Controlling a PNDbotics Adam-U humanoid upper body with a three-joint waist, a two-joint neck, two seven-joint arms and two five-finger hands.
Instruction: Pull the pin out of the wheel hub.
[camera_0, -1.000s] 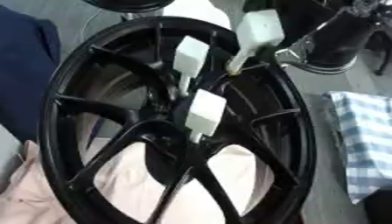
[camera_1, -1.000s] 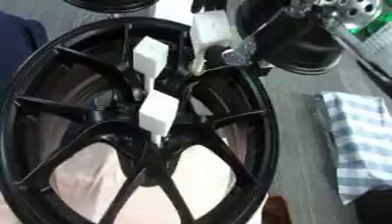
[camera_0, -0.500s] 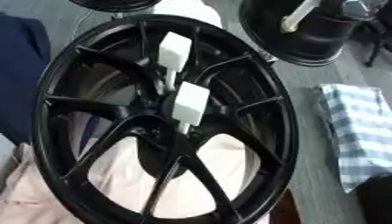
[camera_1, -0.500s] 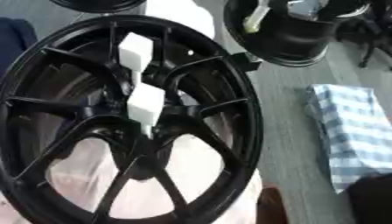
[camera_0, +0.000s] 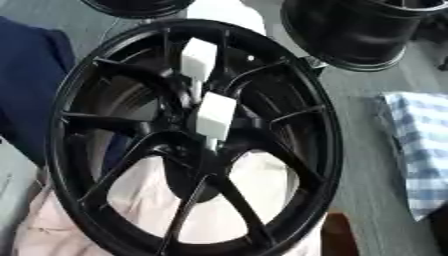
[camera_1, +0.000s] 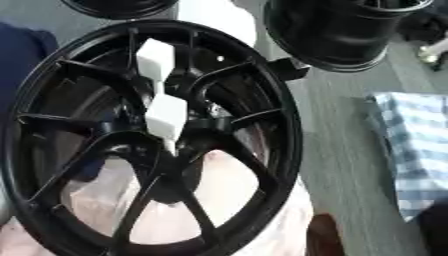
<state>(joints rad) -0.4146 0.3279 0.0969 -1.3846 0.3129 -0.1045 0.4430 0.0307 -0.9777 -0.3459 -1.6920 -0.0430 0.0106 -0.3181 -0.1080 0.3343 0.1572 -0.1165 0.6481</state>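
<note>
A large black spoked wheel (camera_0: 188, 135) leans across the middle of both views. Two white block-shaped pins stick out of it. One pin (camera_0: 215, 116) sits at the hub in the centre. The other pin (camera_0: 198, 56) stands higher up, between the upper spokes. Neither of my hands shows in either view. A small pale thing (camera_1: 434, 50) shows at the right edge of the right eye view, and I cannot make out what it is.
A second black wheel (camera_0: 367, 30) stands at the back right, and part of a third (camera_0: 140, 6) at the top. Pink cloth (camera_0: 52, 225) lies under the wheel, dark blue fabric (camera_0: 26, 90) to the left, checked cloth (camera_0: 420, 150) to the right. A dark shape (camera_0: 437, 230) fills the lower right corner.
My right hand, shut on a third white pin above the wheel's upper right a second ago, has drawn off to the upper right and out of view. The camera has shifted a little.
</note>
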